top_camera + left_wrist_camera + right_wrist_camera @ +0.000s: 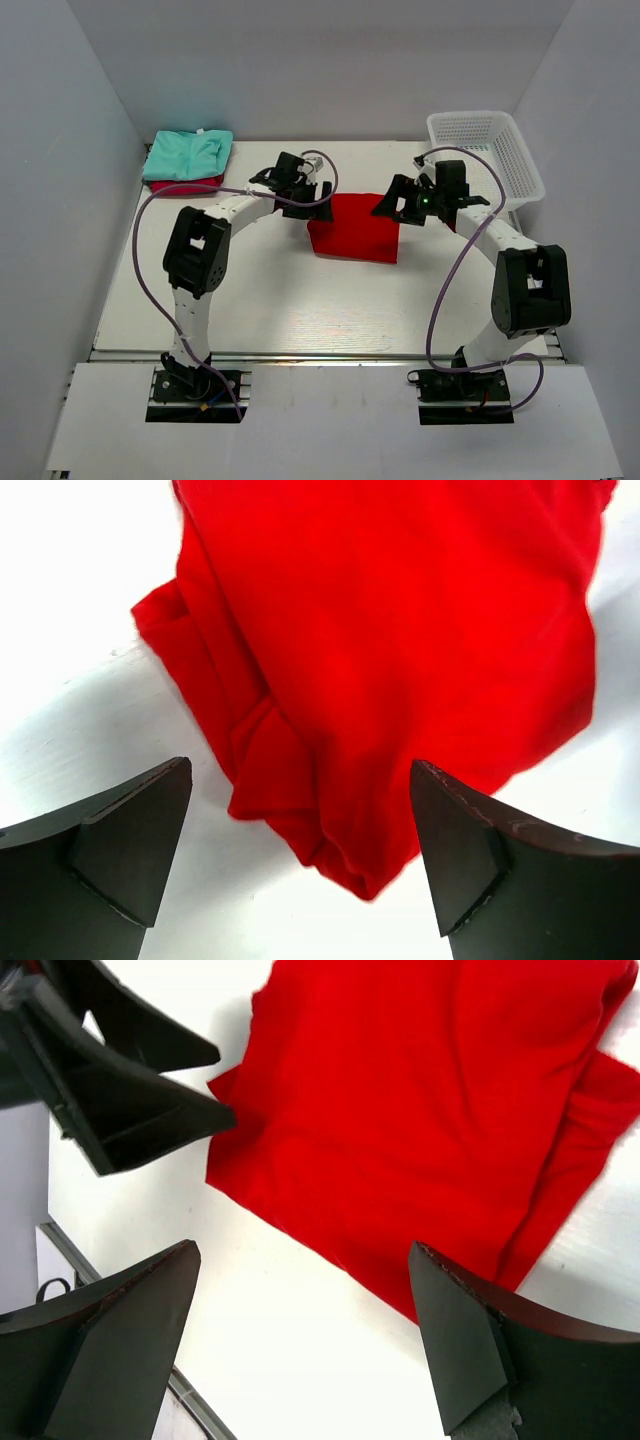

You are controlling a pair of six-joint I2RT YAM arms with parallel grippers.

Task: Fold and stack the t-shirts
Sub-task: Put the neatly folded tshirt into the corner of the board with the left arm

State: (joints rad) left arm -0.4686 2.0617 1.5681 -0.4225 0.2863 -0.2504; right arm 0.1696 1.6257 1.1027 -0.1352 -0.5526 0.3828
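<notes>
Red t-shirt (353,232), folded, lay at the table's (300,300) center; left claw (300,855) and right claw (300,1345) stood open at its 2 upper corners. Mint t-shirt (188,153) lay atop crimson t-shirt (185,185), upper left.

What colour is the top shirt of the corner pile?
The top shirt is mint green; top view.

On the desk (300,300), a folded t-shirt (352,230) lies between my left tool (315,198) and my right tool (386,208), while back left an upper t-shirt (190,152) seems to rest on a lower t-shirt (182,186), and a basket (487,150) sits back right.
</notes>
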